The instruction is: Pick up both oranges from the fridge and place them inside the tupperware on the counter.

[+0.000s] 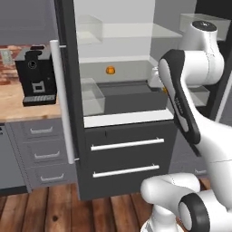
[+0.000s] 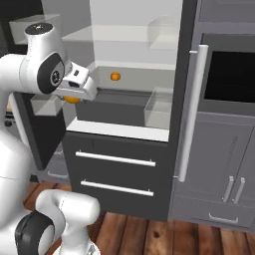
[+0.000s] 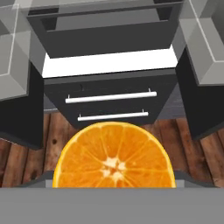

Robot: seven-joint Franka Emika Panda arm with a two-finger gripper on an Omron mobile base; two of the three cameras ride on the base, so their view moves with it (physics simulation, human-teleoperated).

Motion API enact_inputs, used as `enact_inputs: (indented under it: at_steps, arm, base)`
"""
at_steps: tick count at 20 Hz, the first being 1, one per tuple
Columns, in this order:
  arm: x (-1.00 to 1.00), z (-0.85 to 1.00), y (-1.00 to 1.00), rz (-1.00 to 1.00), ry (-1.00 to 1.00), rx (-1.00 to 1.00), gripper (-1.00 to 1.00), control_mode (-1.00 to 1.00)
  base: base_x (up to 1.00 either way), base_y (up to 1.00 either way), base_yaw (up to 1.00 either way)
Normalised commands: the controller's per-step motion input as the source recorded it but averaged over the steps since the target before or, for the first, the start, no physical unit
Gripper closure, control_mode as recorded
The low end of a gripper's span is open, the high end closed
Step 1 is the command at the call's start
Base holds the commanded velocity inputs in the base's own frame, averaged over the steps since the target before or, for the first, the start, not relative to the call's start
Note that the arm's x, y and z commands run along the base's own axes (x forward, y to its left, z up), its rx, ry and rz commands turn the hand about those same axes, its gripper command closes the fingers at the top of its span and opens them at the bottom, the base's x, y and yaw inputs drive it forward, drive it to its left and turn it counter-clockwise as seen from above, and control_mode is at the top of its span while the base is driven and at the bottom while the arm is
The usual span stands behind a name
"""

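**Arm at the open fridge, orange in the claw**

The arm bends high in front of the fridge (image 1: 68,113), its gripper (image 2: 74,94) pointing down, closed on one orange (image 3: 113,157). Two oranges in all: the other orange (image 1: 110,70) sits on a shelf at the back.

Fridge (image 1: 72,136) frame matt dark grey with clear glass shelves, handle (image 1: 62,99) smooth light grey, floor (image 1: 54,208) wood-planked, counter (image 1: 18,106) tan wood-grain, coffee machine (image 1: 36,77) matt black.
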Motion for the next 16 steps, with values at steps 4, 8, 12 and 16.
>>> enact_inputs:
  at_steps: [4,8,12,16]
  arm:
    - [0.00,0.00,0.00,0.00,0.00,0.00,1.00,1.00]
    - [0.00,0.00,0.00,0.00,0.00,0.00,1.00,1.00]
    - [0.00,0.00,0.00,0.00,0.00,0.00,1.00,1.00]
    - [0.00,0.00,0.00,0.00,0.00,0.00,1.00,1.00]
  base:
    - [-0.13,0.32,0.00]
    - [-0.01,0.67,0.00]
    - [-0.01,0.77,0.00]
    - [-0.03,0.78,0.00]
